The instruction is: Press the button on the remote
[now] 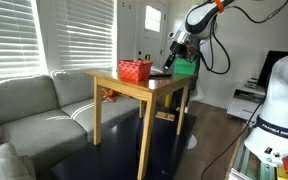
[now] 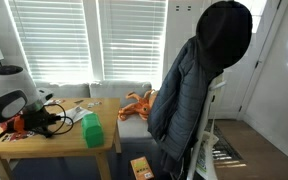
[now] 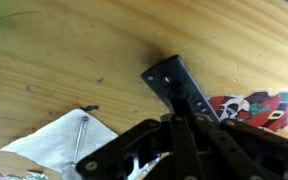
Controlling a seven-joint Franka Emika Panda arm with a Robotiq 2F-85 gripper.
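Note:
The remote [image 3: 164,76] is a slim black slab lying flat on the wooden table [image 3: 74,60]. It also shows as a dark strip in an exterior view [image 1: 160,73]. In the wrist view my gripper [image 3: 177,100] is shut, with its joined fingertips down on the remote's face among the buttons. In the first exterior view the gripper [image 1: 171,62] [image 2: 58,118] hangs low over the table, between the red mesh basket [image 1: 135,70] and the green block [image 1: 185,67] [image 2: 92,131]. Whether a button is pressed in cannot be told.
A white paper [image 3: 54,142] with a thin metal pin [image 3: 80,135] lies beside the remote, and a Christmas-patterned red object [image 3: 254,108] sits on the other side. A grey sofa [image 1: 34,112] stands by the table. A dark jacket [image 2: 199,85] hangs on a coat stand.

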